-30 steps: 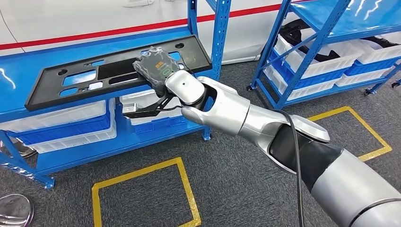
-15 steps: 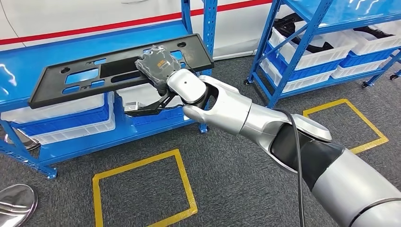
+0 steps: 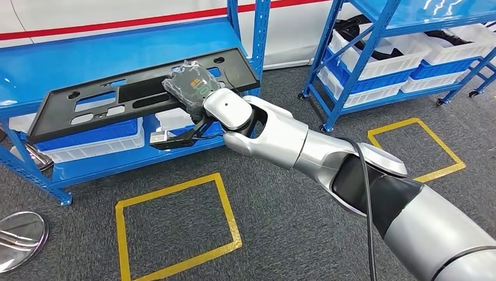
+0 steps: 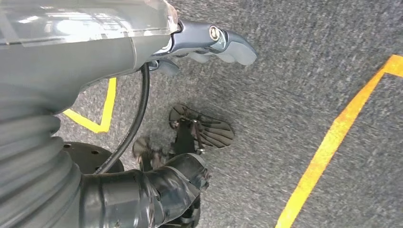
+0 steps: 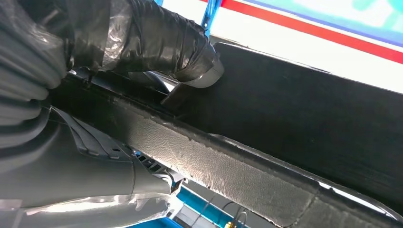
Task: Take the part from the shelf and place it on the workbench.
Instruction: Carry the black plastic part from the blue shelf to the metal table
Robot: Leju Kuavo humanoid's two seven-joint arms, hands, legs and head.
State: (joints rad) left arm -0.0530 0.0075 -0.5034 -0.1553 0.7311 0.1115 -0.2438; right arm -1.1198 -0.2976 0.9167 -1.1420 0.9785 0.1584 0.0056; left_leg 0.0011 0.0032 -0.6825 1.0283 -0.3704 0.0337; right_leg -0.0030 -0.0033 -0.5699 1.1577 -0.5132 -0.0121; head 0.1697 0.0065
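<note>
1. The right hand (image 3: 188, 84) is gripping the long black panel (image 3: 105, 98) near one end, with the back of the hand on top and its fingers (image 5: 157, 35) wrapping over the panel's edge in the right wrist view. The fingers are holding the part, not spread.
2. The panel is lying roughly level at the front of the blue shelf (image 3: 88, 55), at the height of the upper deck. Whether it is resting on the deck or hanging just clear of it cannot be told.
3. Gripping near one end is leaving most of the length sticking out to the side. Keeping the panel flat is probably helping it pass the shelf's upright post (image 3: 261, 26) without snagging.
4. The left hand (image 4: 209, 45) is hanging down over the grey carpet (image 4: 309, 52) with nothing in it, its fingers extended and the thumb held well apart from them.
5. White and blue bins (image 3: 88, 137) are sitting on the lower deck beneath the panel, so a drop there could catch on them.
6. By my judgement the taking step is under way, and carrying the panel to the surface is not yet done.
</note>
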